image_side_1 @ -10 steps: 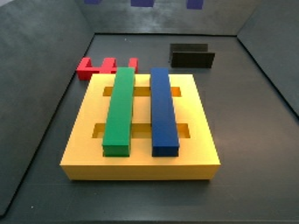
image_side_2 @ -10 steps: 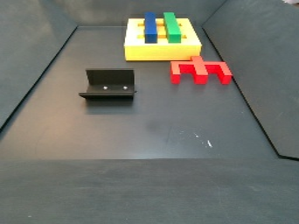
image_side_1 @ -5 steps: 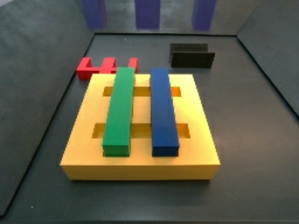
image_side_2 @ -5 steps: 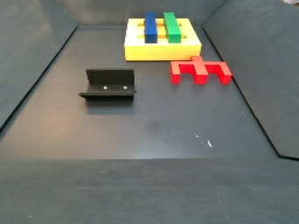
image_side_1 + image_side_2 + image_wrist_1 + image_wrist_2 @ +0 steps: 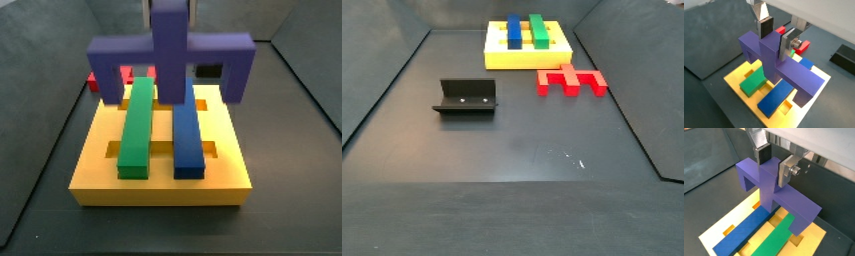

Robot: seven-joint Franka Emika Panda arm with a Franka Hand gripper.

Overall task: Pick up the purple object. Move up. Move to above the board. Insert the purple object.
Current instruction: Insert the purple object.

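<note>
Two silver fingers (image 5: 765, 26) of the claw (image 5: 776, 39) clamp the raised stem of the purple object (image 5: 774, 62), seen in both wrist views; the claw (image 5: 773, 162) hangs over the board with the piece (image 5: 774, 190) in its grip. In a side view the purple object (image 5: 171, 62) fills the upper middle, its wide bar level and its legs pointing down, held above the far part of the board (image 5: 160, 185) and clear of its top. The claw itself barely shows there, only at the top edge.

The yellow board (image 5: 737, 80) lies flat on the dark floor (image 5: 516, 140). A green bar (image 5: 135, 125) and a blue bar (image 5: 187, 128) sit side by side in its long slots, and open cross slots show between and beside them. In a wrist view the purple legs hang over the bars (image 5: 751, 225).

Just beside the board lies a red slotted piece (image 5: 571, 81), apart from it. The fixture (image 5: 466, 97) stands alone on the floor, well apart from the board (image 5: 529, 55). That side view shows neither the purple object nor the claw.
</note>
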